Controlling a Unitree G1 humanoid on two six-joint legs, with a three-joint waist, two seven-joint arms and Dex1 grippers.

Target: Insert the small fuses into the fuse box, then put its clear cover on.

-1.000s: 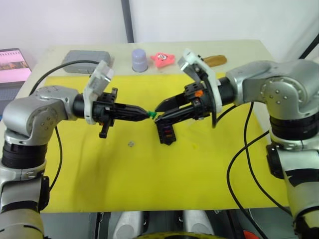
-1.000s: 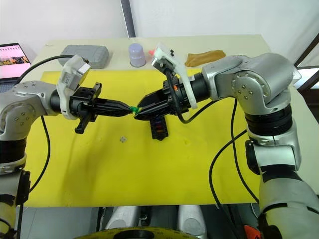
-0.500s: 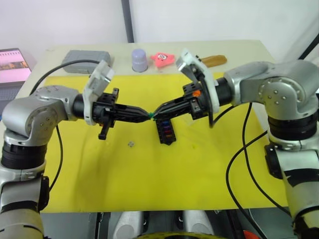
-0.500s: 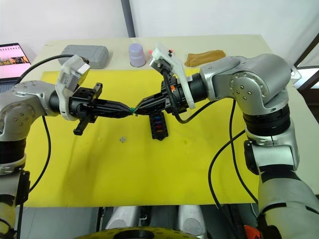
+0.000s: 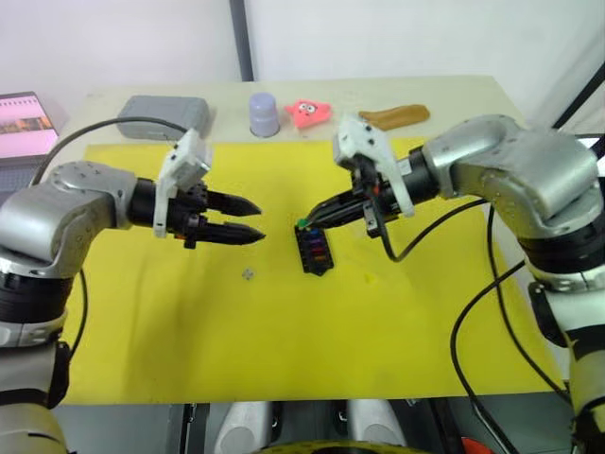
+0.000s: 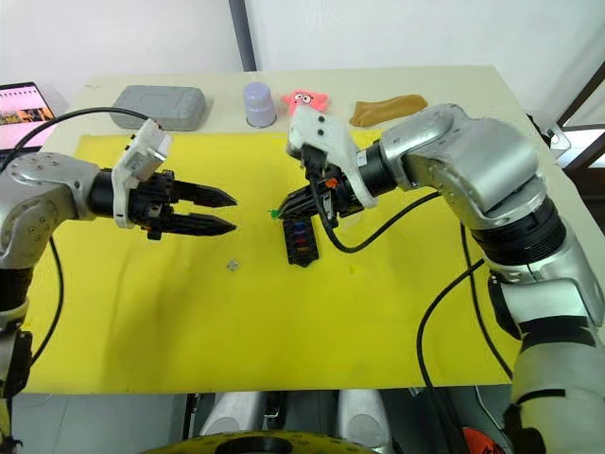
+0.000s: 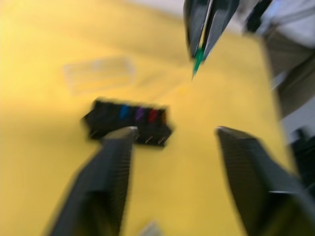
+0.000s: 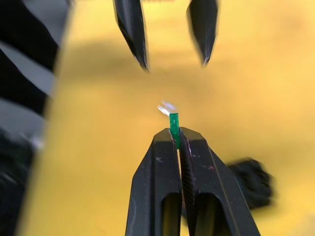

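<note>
Right claw (image 8: 178, 135) pinches a green fuse (image 8: 173, 124) above the fuse box (image 5: 313, 250); left claw (image 5: 257, 219) spread wide, holding nothing, nearby.

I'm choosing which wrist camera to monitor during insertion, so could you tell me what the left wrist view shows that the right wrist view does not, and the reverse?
Left wrist view: the clear cover lying flat beyond the fuse box, and the seated fuses, blue, purple, red and orange, in its slots. Right wrist view: a close look along the right gripper, shut on the green fuse, whose end sticks out past the tips. Both: the green fuse, the fuse box and the open left gripper.
</note>
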